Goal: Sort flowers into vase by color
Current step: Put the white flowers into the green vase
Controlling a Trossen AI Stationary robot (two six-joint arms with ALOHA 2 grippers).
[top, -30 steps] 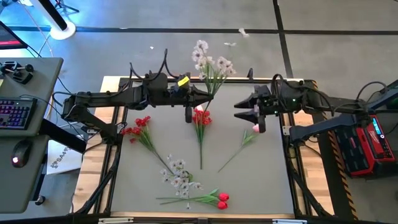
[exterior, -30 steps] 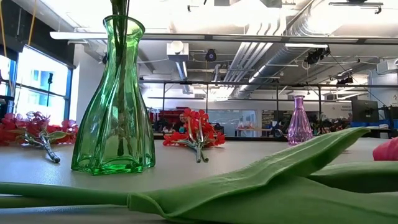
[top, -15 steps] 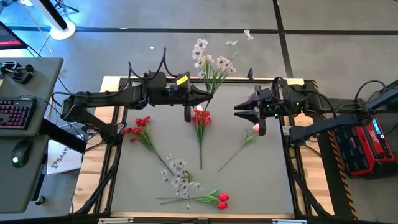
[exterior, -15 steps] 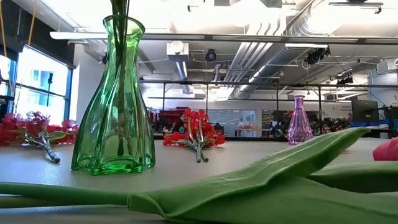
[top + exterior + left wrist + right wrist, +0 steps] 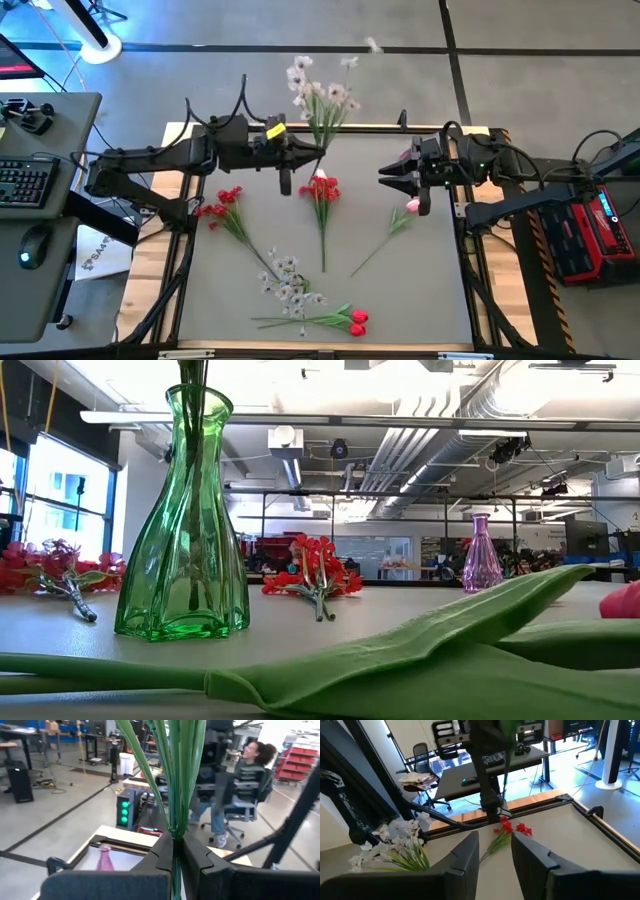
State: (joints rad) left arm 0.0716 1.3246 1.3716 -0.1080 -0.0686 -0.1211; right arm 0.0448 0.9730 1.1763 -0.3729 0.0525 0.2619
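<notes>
As the table is read from left to right in the overhead view, the left gripper (image 5: pixel 318 150) is met first, near the table's (image 5: pixel 420 290) far edge and left of centre. Its fingers are clamped on the green stems of a white blossom spray (image 5: pixel 318 95), whose flowers hang out past the far edge of the table. In the left wrist view the stems (image 5: pixel 181 775) are seen pinched tightly between the two dark fingers (image 5: pixel 161 851), with a person seated in the room beyond.

Below that arm, a red blossom cluster (image 5: pixel 222 203) lies on the grey surface. A second red cluster (image 5: pixel 323 188) lies near the middle, and further forward a white spray (image 5: pixel 290 280) standing in a vase and two red tulips (image 5: pixel 355 321) are found. A pink tulip (image 5: pixel 410 206) lies right of centre, just below the right gripper (image 5: pixel 385 176), which hovers with its fingers apart and holds nothing.

From table height, a green glass vase (image 5: pixel 186 520) with stems already in it is seen close by, and a smaller purple vase (image 5: pixel 481 555) far off.

For this step to be done well, the spray would best be carried upright, the stem ends lined up over the mouth of the vase meant for white, and the grip kept firm until the stems are well inside. Release too early could let the top-heavy spray tip out.
</notes>
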